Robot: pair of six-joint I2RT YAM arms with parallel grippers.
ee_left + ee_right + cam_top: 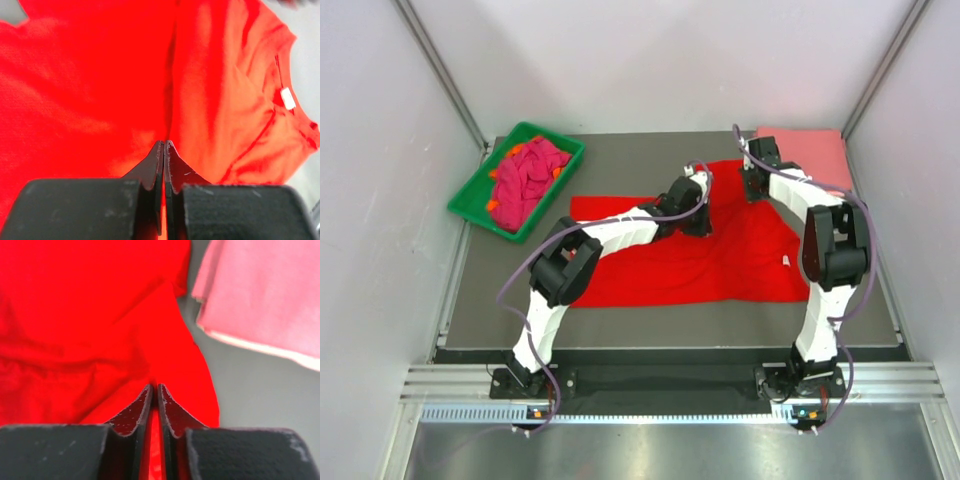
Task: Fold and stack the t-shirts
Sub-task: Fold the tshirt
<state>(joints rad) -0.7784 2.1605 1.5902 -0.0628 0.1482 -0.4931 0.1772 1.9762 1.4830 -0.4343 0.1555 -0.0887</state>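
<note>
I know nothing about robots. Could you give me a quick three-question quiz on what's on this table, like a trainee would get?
1. True or false: the red shirt lies inside the green tray.
2. Where is the folded pink shirt? A) at the far right, apart from the red shirt; B) in the tray; C) on top of the red shirt.
3. Fill in: the left gripper and right gripper are both over the ___ shirt.

Key: 1 false, it is spread flat outside the tray; 2 A; 3 red.
</note>
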